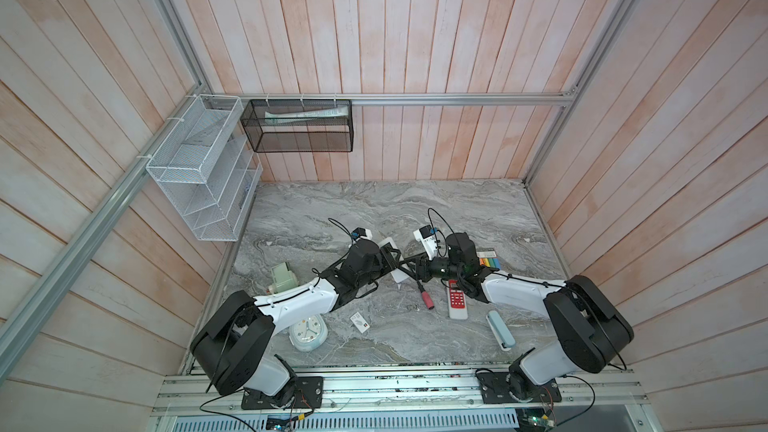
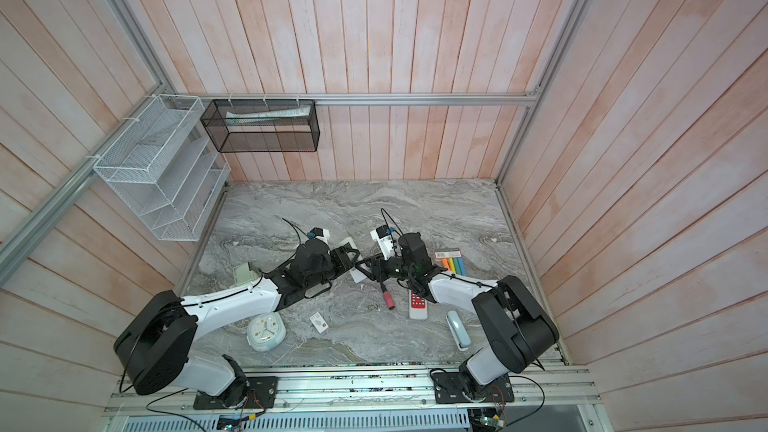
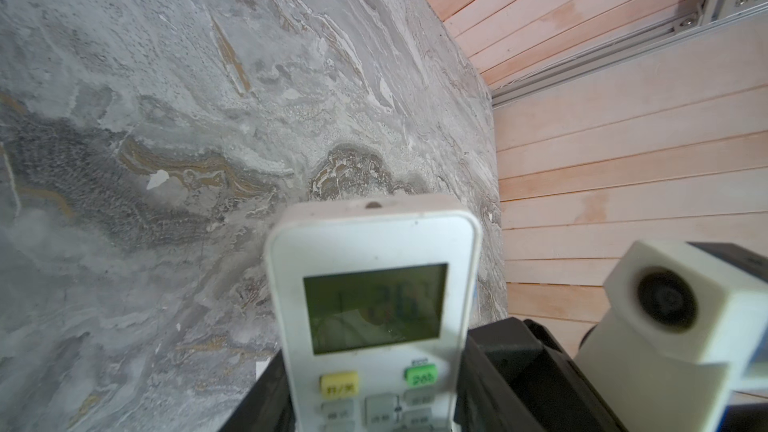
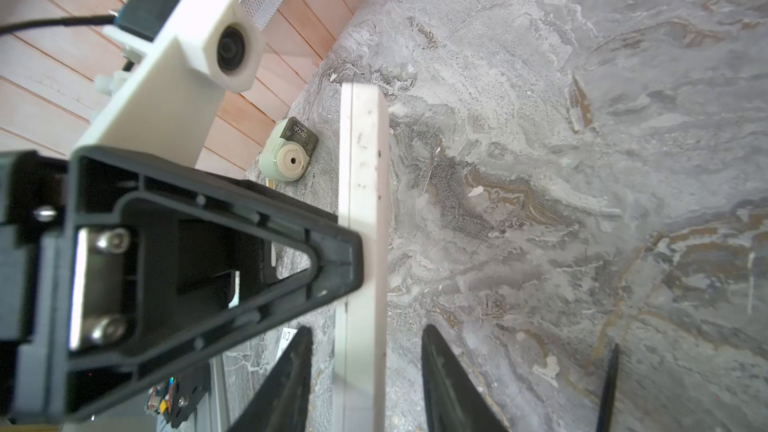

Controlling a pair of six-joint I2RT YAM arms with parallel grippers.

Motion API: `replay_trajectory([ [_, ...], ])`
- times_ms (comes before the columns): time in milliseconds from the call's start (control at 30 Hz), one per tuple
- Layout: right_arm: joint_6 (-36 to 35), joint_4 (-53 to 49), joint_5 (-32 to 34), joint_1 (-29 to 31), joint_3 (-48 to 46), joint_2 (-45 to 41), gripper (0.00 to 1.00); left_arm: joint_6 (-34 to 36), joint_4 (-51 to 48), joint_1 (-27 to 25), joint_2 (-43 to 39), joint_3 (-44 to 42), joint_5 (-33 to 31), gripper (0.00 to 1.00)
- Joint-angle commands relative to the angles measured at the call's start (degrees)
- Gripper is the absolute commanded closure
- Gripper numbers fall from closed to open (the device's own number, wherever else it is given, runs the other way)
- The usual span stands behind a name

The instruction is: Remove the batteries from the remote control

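Student: Position and hold?
Tutor: White slab-shaped plastic remote control (image 3: pixel 374 234), clamped by its long edges in left gripper (image 3: pixel 376 405), over grey marbled counter (image 1: pixel 415 209); right gripper (image 4: pixel 365 338) astride its thickness, jaws apart, clear of both faces. Batteries not visible, presumably inside.
Student: Handling? Legible text?
Tutor: Probably light, rigid, smooth-cased, slippery; hold edges, leaving back free. Grey-green display (image 3: pixel 376 309) reads "26"; button labels blurred.
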Motion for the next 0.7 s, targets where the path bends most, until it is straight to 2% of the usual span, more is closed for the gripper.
replay_trajectory([
  [0, 0.29, 1.46, -1.86, 0.45, 2.18, 1.28, 0.65, 0.96, 3.33, 0.27, -1.58, -0.95, 1.29, 0.46],
  [300, -0.38, 0.86, -3.41, 1.24, 3.11, 2.02, 0.83, 0.57, 4.25, 0.40, -1.97, -1.42, 1.11, 0.46],
  [367, -0.89, 0.28, -3.27, 1.50, 3.51, 1.94, 0.91, 0.73, 4.27, 0.45, -2.08, -1.46, 1.11, 0.44],
  [467, -1.79, -0.97, -2.78, 1.86, 4.21, 1.85, 0.94, 0.84, 4.26, 0.62, -2.43, -1.60, 1.20, 0.40],
  [533, -2.45, -1.54, -2.39, 2.02, 4.50, 1.68, 0.95, 0.83, 4.16, 0.84, -2.62, -1.73, 1.27, 0.29],
  [600, -3.86, -3.45, -0.56, 2.30, 5.17, 1.54, 0.95, 0.96, 3.37, 1.14, -3.09, -1.60, 1.39, 0.06],
  [633, -5.25, -4.84, 0.99, 2.50, 5.52, 1.34, 0.95, 1.09, 2.54, 1.44, -3.61, -1.46, 1.38, 0.00],
  [667, -6.83, -6.56, 3.27, 2.77, 5.88, 1.02, 0.95, 1.16, 1.47, 1.94, -4.35, -1.38, 1.59, 0.00],
])
